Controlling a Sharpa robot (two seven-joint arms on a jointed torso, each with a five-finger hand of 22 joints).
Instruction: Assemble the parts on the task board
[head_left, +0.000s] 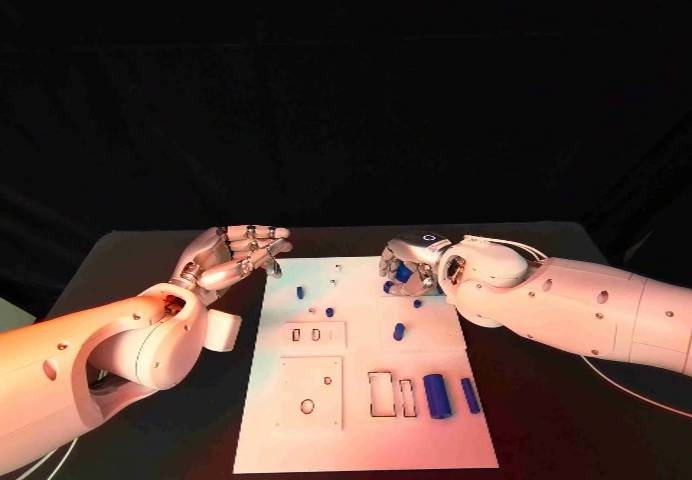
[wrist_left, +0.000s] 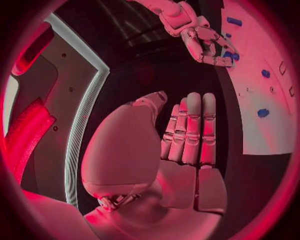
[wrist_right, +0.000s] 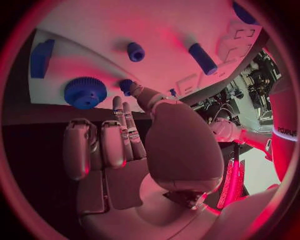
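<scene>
Head view: right robot hand (head_left: 415, 266) hides blue part (head_left: 404, 272), grip unclear.

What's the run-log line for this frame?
left hand: open, off board's left edge | right hand: pinching small blue part over white board | blue cylinder: on board

Dim, dark backdrop; warm reddish light washes the arms (wrist views bend strongly at edges).

Your head camera looked down on the task board (head_left: 368, 400); both wrist cameras, close behind their palms, shared that board.
</scene>
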